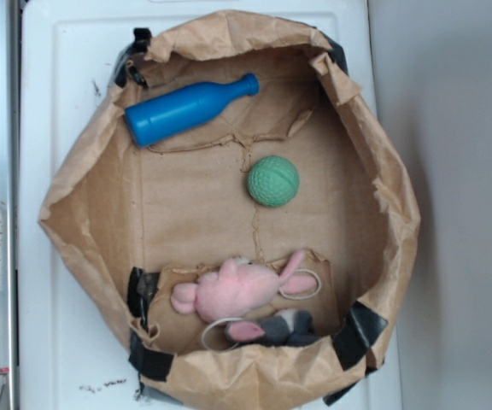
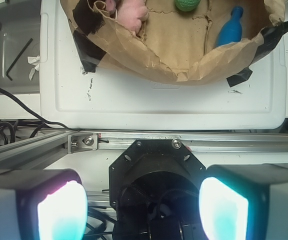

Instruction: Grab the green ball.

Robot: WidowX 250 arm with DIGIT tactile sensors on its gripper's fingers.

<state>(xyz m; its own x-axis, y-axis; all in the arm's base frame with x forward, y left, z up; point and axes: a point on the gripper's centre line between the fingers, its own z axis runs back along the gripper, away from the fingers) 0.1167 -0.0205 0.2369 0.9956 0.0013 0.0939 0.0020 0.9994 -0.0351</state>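
Closest to you in the wrist view, the end effector (image 2: 143, 210) has its two pale, glowing fingers (image 2: 61, 212) spread wide apart, nothing between them, hanging over the robot's black base (image 2: 156, 170) and an aluminium rail (image 2: 44, 147). Just beyond the rail lies the white surface (image 2: 164, 102), and on it sits a shallow brown paper tray (image 2: 149, 62) with crumpled walls patched with black tape (image 2: 86, 55). Well apart from the end effector, inside that tray, you find the green ball (image 1: 273, 180) resting alone on the cardboard floor near the middle, touching nothing. In the exterior view a blue bottle (image 1: 186, 109) lies on its side at one end of the tray, near the ball but clear of it. At the opposite end a pink plush toy (image 1: 237, 289) lies beside a grey plush (image 1: 289, 326), against the tray wall.
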